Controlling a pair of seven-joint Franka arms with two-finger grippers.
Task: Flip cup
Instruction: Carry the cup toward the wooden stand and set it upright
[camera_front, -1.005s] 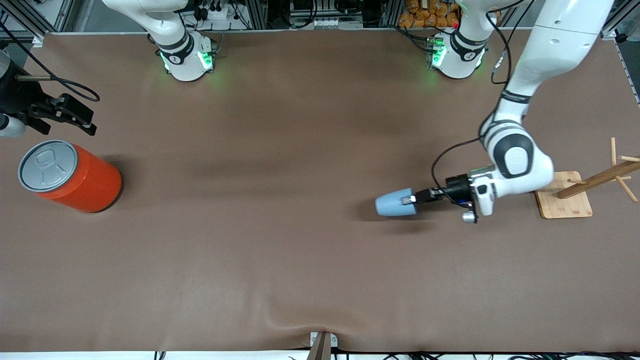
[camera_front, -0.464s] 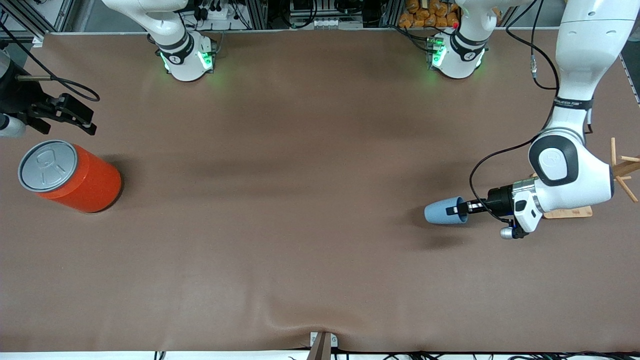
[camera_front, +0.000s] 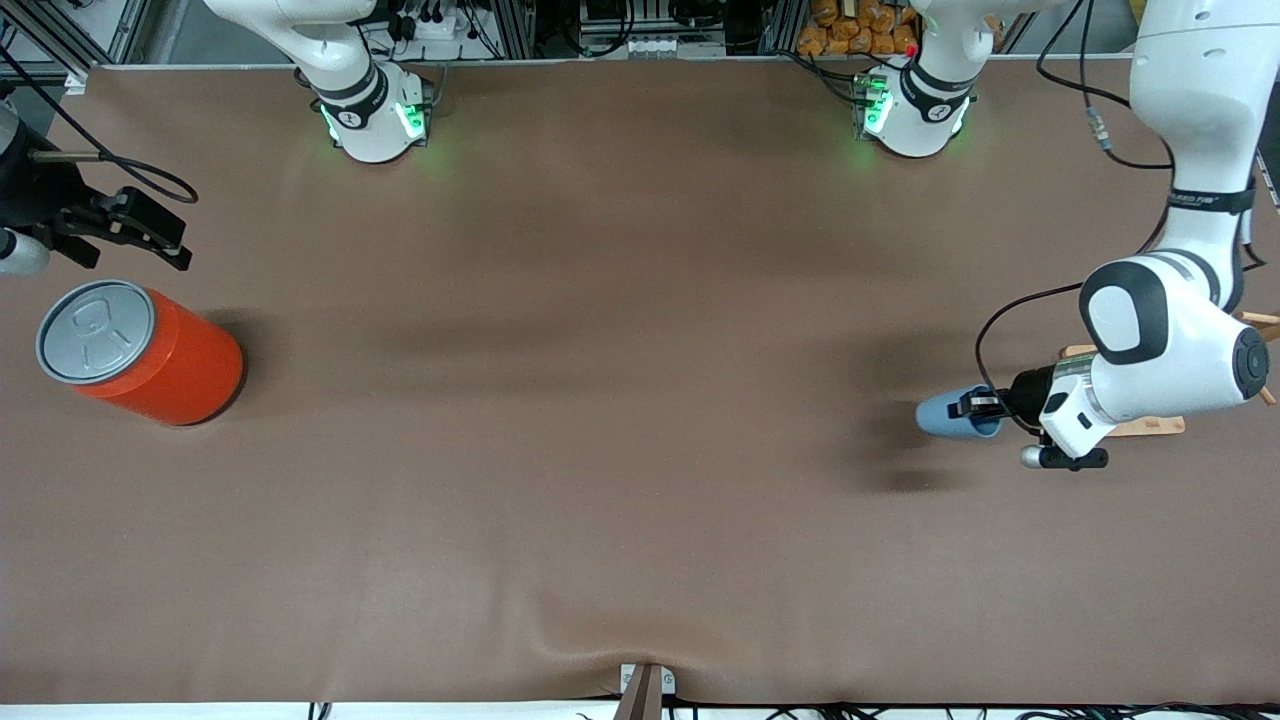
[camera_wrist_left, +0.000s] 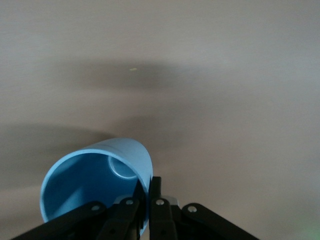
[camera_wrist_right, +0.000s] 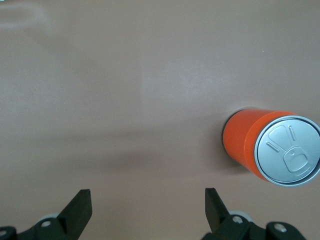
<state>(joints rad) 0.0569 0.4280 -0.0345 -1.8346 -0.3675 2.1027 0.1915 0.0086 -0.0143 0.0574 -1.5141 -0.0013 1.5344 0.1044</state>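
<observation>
While gripped, cup (camera_front: 945, 417) apparently airborne.

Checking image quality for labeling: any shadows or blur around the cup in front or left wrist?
Front view: cup sharp, its dark shadow on the table nearer the camera. Left wrist view: soft overall, broad diffuse shadows, cup rim readable in the left end effector.

Even, diffuse overhead light; no hard glare on the brown table (camera_front: 600, 450). Soft, wide shadows: a dark smear under the cup (camera_front: 948, 417), another beside the orange can (camera_front: 150, 355). Green lamps glow at both arm bases. Left wrist view is soft and hazy, colours washed out. Right wrist view is crisp; the can's grey lid shows mild sheen.
</observation>
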